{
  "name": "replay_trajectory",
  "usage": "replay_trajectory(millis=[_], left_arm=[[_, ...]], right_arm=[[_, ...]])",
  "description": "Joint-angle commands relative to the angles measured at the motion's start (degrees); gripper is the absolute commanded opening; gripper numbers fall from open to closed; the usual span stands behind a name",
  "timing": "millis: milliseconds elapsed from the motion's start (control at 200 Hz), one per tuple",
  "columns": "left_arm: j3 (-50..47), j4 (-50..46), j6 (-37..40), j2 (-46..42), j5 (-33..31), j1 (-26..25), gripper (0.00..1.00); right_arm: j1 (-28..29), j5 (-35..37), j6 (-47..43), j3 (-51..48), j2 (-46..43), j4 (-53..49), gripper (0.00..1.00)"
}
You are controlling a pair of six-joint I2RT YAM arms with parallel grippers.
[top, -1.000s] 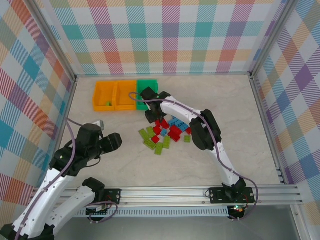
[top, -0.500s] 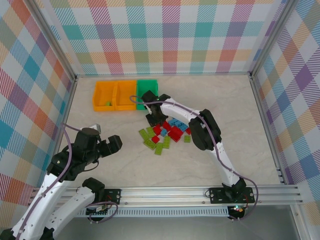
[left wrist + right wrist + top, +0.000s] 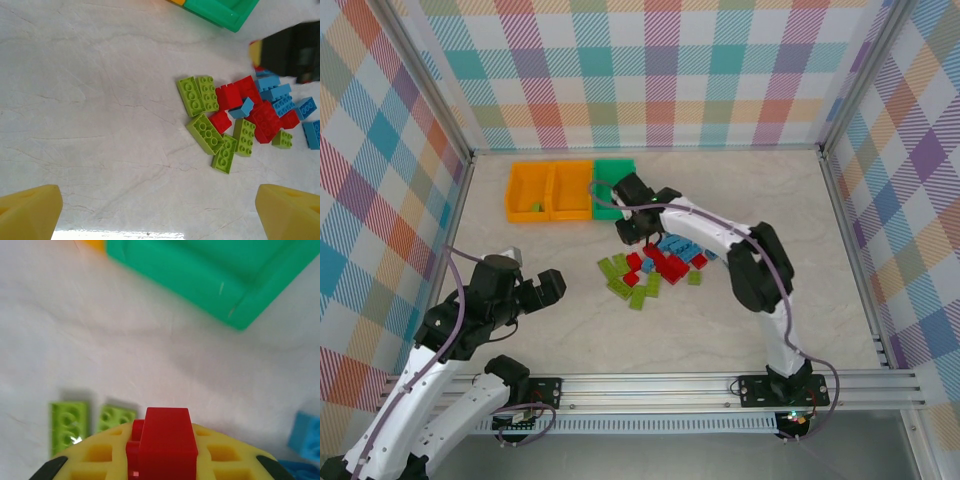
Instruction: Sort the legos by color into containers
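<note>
The right claw grips a red lego brick close to the green bin, while the left claw stands wide open over the near-left surface.

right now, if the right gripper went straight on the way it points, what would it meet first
The right gripper, shut on a red brick, would likely meet bare table just short of the green bin, though depth is unclear.

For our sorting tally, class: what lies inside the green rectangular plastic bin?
In the green rectangular plastic bin, the far floor shows no bricks. The robot's right arm covers its near right corner, so anything lying there cannot be seen.
</note>
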Motion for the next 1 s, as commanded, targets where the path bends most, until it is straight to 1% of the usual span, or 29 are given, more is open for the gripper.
replay_trajectory(millis=[0, 145, 260, 350, 470, 510, 590, 635, 705, 830, 930, 995], left_arm=[[-0.14, 0.61, -0.95, -0.65, -1.08, -0.64, 0.99], [-0.23, 0.49, -2.32, -0.90, -1.58, -0.64, 0.99], [-0.47, 0.27, -3.83, -1.55, -1.80, -0.61, 0.99], [-0.57, 0.10, -4.89, -2.19, -1.90, -0.64, 0.99], [-0.41, -0.74, -5.80, -2.90, -1.91, -0.63, 1.00], [-0.37, -1.17, -5.91, -3.16, -2.07, -0.64, 1.00], [-0.39, -1.96, -5.85, -3.69, -2.52, -0.64, 1.00], [-0.47, -2.19, -5.97, -3.95, -2.74, -0.64, 1.00], [-0.99, -1.91, -6.01, -4.06, -3.04, -0.61, 1.00], [-1.94, 0.01, -5.95, -3.16, -2.51, -0.64, 1.00], [-2.40, 1.99, -5.65, -1.77, -0.84, -0.62, 1.00], [-2.58, 3.82, -4.47, -1.01, 0.81, -0.64, 1.00]], right_arm=[[-0.74, 1.83, -1.18, -1.18, -4.11, 14.98, 0.15], [-1.24, 1.46, -3.12, 0.94, -1.27, 22.78, 0.15], [-1.57, 1.12, -3.11, 5.72, 3.71, 24.99, 0.15], [-2.31, 2.38, -2.95, 9.63, 8.35, 26.18, 0.15], [-3.74, 2.28, -2.49, 14.95, 14.57, 25.54, 0.15], [-4.13, 1.76, -2.70, 16.50, 16.29, 25.21, 0.17], [-4.65, 0.32, -3.02, 20.51, 19.00, 21.81, 0.30], [-4.66, -0.29, -3.53, 22.21, 19.76, 19.91, 0.34], [-4.67, -1.36, -3.57, 22.82, 19.21, 18.59, 0.39], [-4.66, -2.50, -3.20, 19.09, 15.12, 19.79, 0.43], [-4.66, -3.57, -2.78, 13.55, 9.58, 20.74, 0.44], [-4.67, -4.14, -2.37, 7.16, 4.13, 22.16, 0.46]])
